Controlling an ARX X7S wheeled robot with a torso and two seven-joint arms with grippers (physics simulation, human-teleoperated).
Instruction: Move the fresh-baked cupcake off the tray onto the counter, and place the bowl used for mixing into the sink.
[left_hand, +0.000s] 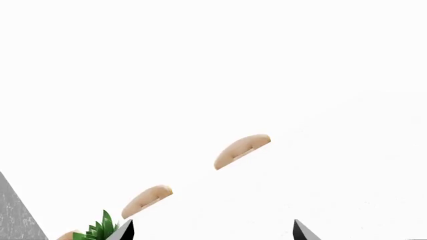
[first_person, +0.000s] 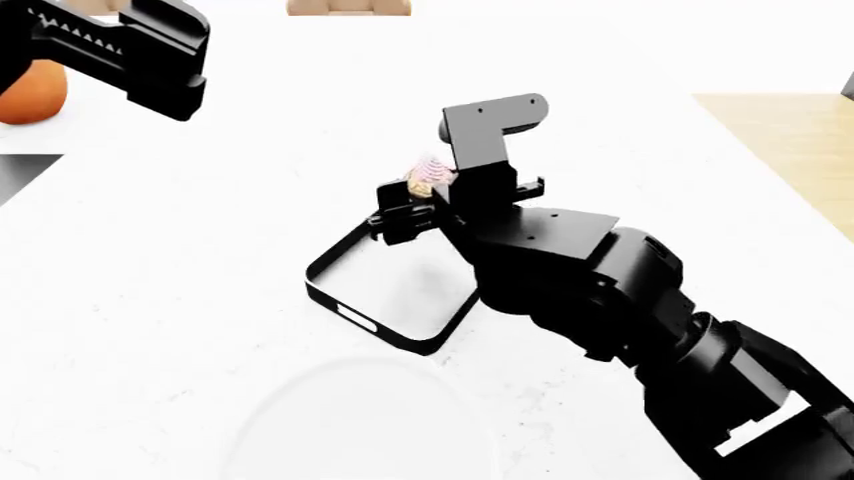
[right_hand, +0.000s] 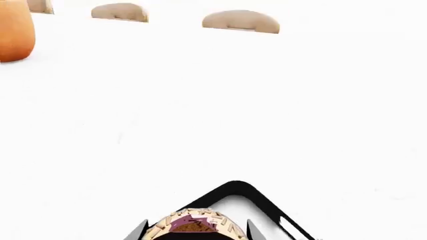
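Right hand (first_person: 416, 205) closed on the cupcake (right_hand: 194, 226), held over the tray's (first_person: 330, 291) far corner, so not yet on the tabletop (first_person: 160, 300). Left hand (first_person: 114, 55) up at 10 o'clock, carrying nothing; its jaws are parted.

Bowl (first_person: 354, 425) at 6 o'clock, just near side of tray, untouched (faint white on white). Sink step undone; only a dark sliver at 9 o'clock may be the basin.

Tabletop glossy white, mostly bare. Orange pot (first_person: 30, 92) at 10 o'clock; tan chair backs (right_hand: 240, 22) beyond the far edge.

Both arms were chunky matte-black blocky casings (first_person: 587, 280); the left gripper's black finger (first_person: 94, 45) had a toothed edge.
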